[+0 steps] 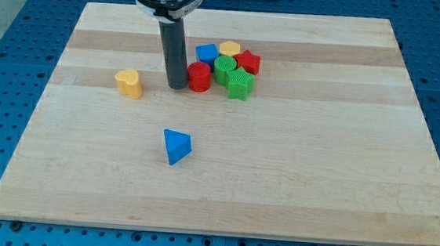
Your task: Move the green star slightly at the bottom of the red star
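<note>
The green star (240, 84) lies in a tight cluster near the board's top centre. The red star (248, 61) sits just above it, at the cluster's right side. Between them to the left is a green round block (224, 67). A red cylinder (199, 76) forms the cluster's left end. My tip (176, 85) rests on the board directly left of the red cylinder, touching or nearly touching it, and well left of the green star.
A blue block (206, 53) and a yellow block (230, 48) sit at the cluster's top. A yellow heart-like block (129, 83) lies left of my tip. A blue triangle (176, 146) lies below, mid-board. The wooden board (356, 189) ends at blue perforated table.
</note>
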Controlling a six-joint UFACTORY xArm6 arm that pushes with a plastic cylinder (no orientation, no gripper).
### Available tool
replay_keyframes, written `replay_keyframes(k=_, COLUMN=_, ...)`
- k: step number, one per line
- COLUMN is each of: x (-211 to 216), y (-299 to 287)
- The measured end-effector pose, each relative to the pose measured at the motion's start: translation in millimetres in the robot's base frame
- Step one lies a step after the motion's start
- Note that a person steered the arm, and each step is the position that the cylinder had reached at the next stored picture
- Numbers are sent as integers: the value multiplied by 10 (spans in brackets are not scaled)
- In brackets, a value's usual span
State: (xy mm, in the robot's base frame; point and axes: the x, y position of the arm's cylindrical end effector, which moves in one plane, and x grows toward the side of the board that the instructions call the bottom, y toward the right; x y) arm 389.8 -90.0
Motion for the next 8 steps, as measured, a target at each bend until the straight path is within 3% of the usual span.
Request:
replay_keyframes(k=3, x=0, y=120)
replay_keyframes(k=5, x=268, y=120)
replay_keyframes(k=8, x=288, y=610)
